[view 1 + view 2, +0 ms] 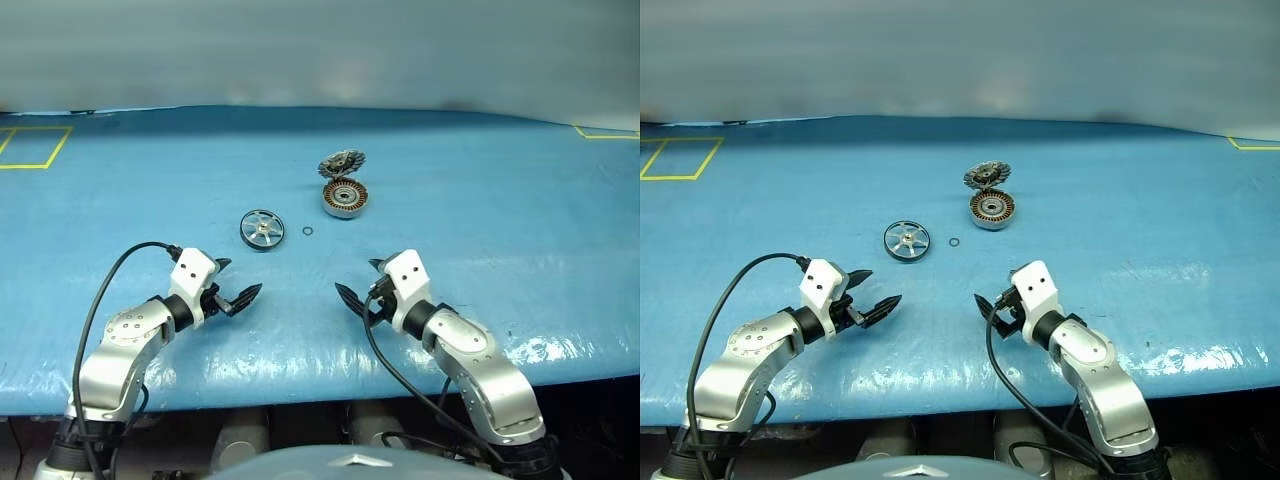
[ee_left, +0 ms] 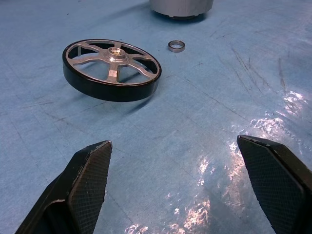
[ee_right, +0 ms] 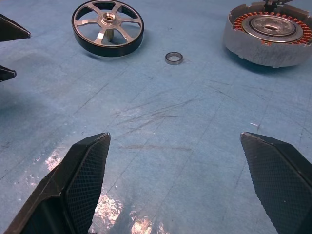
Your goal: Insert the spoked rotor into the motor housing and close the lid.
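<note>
The spoked rotor (image 1: 262, 229) lies flat on the blue table cover, a dark rim with silver spokes and hub, also seen at close range as the rotor (image 2: 112, 68). Right of it and farther back stands the motor housing (image 1: 345, 198), its copper windings showing, with the lid (image 1: 342, 162) tipped up open at its far edge. My left gripper (image 1: 240, 278) hovers open just short of the rotor with nothing between its fingers. My right gripper (image 1: 357, 277) is open too, empty, short of the housing (image 3: 268, 34).
A tiny dark ring (image 1: 307, 232) lies between rotor and housing. Yellow tape marks sit at the far left (image 1: 30, 147) and far right (image 1: 605, 132) of the blue cover. The table's front edge (image 1: 320, 385) runs just below both arms.
</note>
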Robot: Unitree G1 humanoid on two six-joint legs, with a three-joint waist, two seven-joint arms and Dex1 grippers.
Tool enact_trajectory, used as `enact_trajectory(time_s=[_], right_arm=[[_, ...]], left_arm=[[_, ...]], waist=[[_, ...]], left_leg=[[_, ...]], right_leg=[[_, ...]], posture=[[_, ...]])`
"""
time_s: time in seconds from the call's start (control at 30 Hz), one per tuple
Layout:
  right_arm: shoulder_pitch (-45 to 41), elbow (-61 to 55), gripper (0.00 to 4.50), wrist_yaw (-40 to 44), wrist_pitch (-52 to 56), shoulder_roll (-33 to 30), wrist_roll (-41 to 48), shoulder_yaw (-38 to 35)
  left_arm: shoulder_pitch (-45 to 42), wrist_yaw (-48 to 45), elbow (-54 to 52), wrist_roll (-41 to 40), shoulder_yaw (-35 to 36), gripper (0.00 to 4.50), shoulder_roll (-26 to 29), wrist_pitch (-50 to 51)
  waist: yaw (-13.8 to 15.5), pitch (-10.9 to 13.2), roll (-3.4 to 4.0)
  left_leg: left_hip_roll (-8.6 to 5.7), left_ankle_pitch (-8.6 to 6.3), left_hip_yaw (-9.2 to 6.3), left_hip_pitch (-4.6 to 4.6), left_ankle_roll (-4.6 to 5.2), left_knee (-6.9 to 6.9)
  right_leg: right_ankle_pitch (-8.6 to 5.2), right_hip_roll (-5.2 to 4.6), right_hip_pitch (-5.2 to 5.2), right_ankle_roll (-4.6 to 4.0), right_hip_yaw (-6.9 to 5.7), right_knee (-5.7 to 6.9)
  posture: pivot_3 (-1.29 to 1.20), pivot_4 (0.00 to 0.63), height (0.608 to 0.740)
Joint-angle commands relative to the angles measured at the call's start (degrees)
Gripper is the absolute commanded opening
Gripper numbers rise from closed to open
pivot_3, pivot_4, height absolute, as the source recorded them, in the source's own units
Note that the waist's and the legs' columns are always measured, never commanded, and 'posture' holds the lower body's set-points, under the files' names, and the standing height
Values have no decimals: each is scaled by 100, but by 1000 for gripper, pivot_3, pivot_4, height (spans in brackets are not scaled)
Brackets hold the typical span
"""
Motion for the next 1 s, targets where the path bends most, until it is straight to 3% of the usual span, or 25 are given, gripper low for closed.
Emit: enact_trajectory(time_s=[0.03,1.0], right_arm=[[-80,-244,4500,-10,-44,-23,53,44],[-112,-266,4500,-62,69,-90,118,111]], left_arm=[[-47,26,-220,46,46,4472,29,-123],[-22,-97,-208,-1,-115,4472,3,-71]], waist=[[-1,0,0],[0,0,0]], left_leg=[[0,0,0,0,0,0],[0,0,0,0,0,2]], right_leg=[[0,0,0,0,0,0],[1,0,1,0,0,1]], posture=[[0,150,740],[0,150,740]])
